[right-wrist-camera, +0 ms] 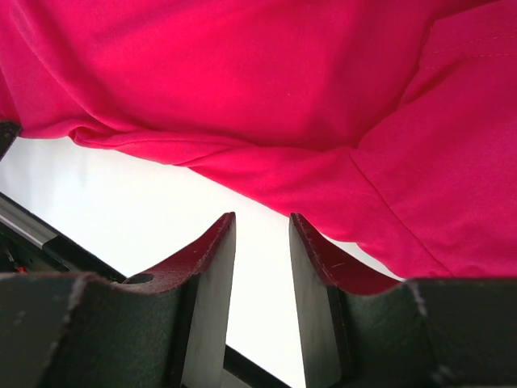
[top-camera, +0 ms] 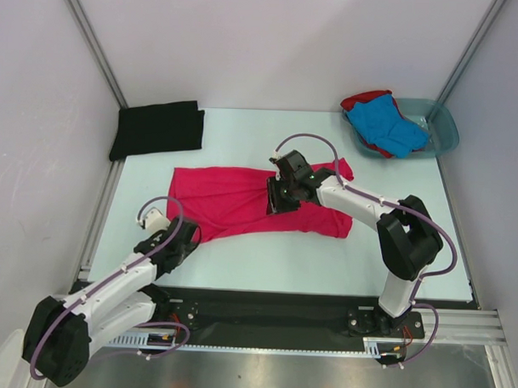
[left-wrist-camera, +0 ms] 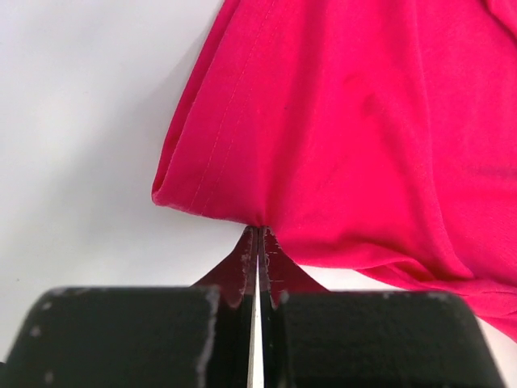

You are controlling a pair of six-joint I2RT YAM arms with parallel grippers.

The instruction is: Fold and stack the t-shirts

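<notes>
A magenta-pink t-shirt (top-camera: 233, 202) lies spread across the middle of the table, partly creased. My left gripper (top-camera: 192, 234) is at its near-left corner. In the left wrist view the left gripper (left-wrist-camera: 258, 229) is shut, pinching the hem of the pink t-shirt (left-wrist-camera: 363, 121) at its tips. My right gripper (top-camera: 274, 207) hovers over the shirt's right half. In the right wrist view the right gripper (right-wrist-camera: 261, 218) stands open with only bare table between its fingers, the pink cloth (right-wrist-camera: 242, 81) just beyond them. A folded black t-shirt (top-camera: 157, 128) lies at the back left.
A translucent teal basin (top-camera: 443, 124) at the back right holds a crumpled blue t-shirt (top-camera: 385, 123) over a red t-shirt (top-camera: 364, 100). Metal rails border the table on the left and right. A black rail runs along the near edge.
</notes>
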